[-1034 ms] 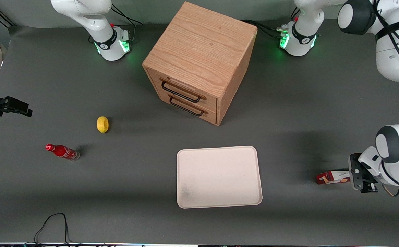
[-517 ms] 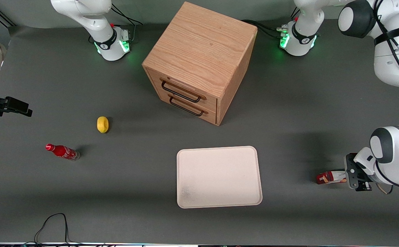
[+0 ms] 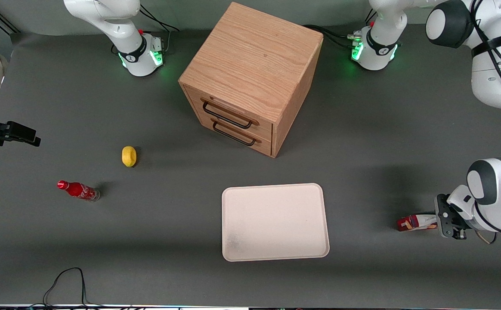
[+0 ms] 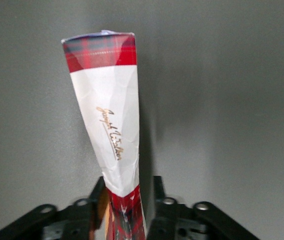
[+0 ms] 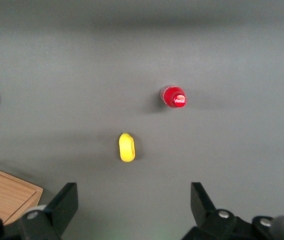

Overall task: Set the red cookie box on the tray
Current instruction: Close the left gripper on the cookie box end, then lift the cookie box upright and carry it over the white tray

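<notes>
The red cookie box [image 3: 415, 223] lies flat on the dark table toward the working arm's end, level with the tray [image 3: 275, 222] and well apart from it. In the left wrist view the red cookie box [image 4: 109, 125] shows its white patch with gold script and a tartan-red end. My left gripper [image 3: 442, 224] stands at the box's end farthest from the tray. It is open, and the gripper [image 4: 128, 187] straddles that end with one finger close against the box and a small gap at the other. The tray holds nothing.
A wooden drawer cabinet [image 3: 250, 77] stands farther from the front camera than the tray. A yellow lemon [image 3: 128, 156] and a small red soda bottle [image 3: 78, 190] lie toward the parked arm's end.
My gripper has shifted slightly along the box's end, first toward the tray and then a little back. The box has stayed where it was on the table.
</notes>
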Controlling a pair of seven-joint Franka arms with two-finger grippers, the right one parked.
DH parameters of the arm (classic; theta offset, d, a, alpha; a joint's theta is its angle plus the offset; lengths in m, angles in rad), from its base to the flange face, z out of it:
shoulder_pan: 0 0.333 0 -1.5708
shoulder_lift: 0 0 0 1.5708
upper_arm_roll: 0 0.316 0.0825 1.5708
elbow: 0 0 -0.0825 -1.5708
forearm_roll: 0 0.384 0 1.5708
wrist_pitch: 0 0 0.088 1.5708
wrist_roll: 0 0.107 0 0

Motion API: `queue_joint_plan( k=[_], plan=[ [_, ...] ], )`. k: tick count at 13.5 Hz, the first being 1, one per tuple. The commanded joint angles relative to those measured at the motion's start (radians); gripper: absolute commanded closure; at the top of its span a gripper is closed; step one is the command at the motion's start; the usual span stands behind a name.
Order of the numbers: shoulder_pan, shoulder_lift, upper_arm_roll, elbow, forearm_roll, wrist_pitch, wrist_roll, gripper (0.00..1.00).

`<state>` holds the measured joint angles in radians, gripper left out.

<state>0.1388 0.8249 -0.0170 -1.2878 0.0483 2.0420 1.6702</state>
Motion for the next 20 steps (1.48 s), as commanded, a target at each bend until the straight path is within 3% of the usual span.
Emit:
queue_joint_plan(
  k=[1,7,15,18,20],
  plan=[
    [0.002,-0.006,0.002,-0.013,-0.019,0.018,0.022,1.0],
    [0.005,-0.058,0.002,0.013,-0.039,-0.025,0.017,1.0],
    [-0.005,-0.446,0.011,0.036,0.005,-0.451,-0.125,1.0],
    [-0.001,-0.457,0.009,0.057,-0.005,-0.493,-0.161,1.0],
    [-0.01,-0.458,0.0,0.056,-0.01,-0.496,-0.333,1.0]
  ],
)
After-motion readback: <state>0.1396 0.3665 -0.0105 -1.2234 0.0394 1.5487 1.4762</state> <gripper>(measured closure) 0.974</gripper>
